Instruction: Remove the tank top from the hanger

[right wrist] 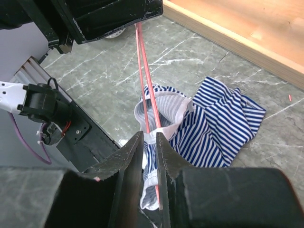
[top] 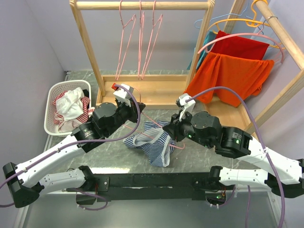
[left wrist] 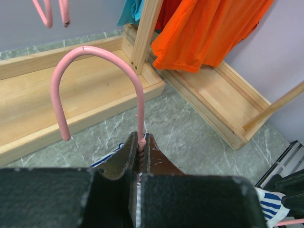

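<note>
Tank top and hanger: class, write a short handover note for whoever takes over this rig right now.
Left gripper: shut on the pink hanger at its neck, below the hook.
Right gripper: part open at the white-edged strap of the striped tank top, beside the hanger wire.
Done: hanger held high over the table, left grip set.
Left: the strap still loops the wire; pull the top clear.
</note>
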Robot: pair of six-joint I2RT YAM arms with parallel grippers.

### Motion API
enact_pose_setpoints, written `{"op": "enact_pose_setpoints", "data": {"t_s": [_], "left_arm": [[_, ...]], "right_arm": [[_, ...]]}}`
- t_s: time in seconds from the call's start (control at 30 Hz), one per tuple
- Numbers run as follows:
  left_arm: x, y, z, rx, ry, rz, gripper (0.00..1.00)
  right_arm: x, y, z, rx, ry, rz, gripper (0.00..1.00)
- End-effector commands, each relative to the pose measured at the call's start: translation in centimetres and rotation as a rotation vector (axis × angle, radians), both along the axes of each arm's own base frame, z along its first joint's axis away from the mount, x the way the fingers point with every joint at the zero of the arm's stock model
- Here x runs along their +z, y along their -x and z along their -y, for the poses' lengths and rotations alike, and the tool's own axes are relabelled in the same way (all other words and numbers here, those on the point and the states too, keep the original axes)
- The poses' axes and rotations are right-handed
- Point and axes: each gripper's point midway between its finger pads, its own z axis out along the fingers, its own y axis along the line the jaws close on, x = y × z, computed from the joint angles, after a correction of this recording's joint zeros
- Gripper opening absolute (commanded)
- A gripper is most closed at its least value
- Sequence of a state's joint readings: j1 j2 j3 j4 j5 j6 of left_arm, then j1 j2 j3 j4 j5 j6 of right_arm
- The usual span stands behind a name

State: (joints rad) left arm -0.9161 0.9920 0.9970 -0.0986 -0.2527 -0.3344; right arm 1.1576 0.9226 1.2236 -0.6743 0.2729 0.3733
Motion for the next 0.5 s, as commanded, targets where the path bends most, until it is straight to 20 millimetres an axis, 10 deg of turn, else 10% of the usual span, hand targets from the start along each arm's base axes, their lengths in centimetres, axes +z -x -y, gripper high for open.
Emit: {"op": "enact_pose_setpoints", "data": {"t_s": [0.0,0.47], "left_arm": [[1.8,0.2,-0.4,0.008,0.034,0.04,0.01],[2.0,0.1,-0.3,0.003,0.039,0.041,0.01]], "right_arm": [[-0.1,-0.1,0.7,-0.02,0.005,-0.005,0.25],[-1.4,0.0,-0.2,0.017,0.033,-0.03,0.24]]}}
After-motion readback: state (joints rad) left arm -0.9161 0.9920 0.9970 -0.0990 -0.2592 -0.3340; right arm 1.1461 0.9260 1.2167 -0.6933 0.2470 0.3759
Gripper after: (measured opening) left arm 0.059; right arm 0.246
